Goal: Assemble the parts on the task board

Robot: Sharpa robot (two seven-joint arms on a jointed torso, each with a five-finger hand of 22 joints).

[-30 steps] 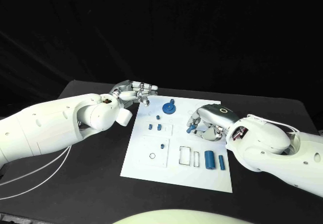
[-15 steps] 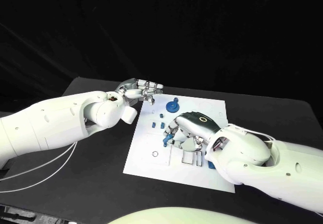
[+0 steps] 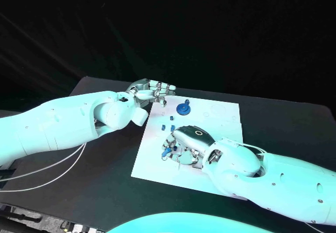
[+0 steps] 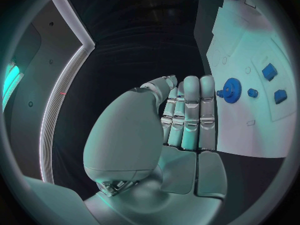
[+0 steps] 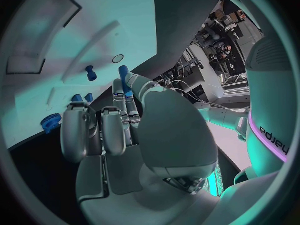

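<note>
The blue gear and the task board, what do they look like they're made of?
The gear looks like moulded or printed plastic: uniform matte blue with no metallic glint, though that stays a guess. The task board looks like a flat, rigid white sheet with a dull finish and recessed outlines, plastic or coated board; I cannot tell which.

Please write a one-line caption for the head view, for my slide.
Right robot hand holds a small blue part over the white task board; left robot hand waits beside it.
</note>
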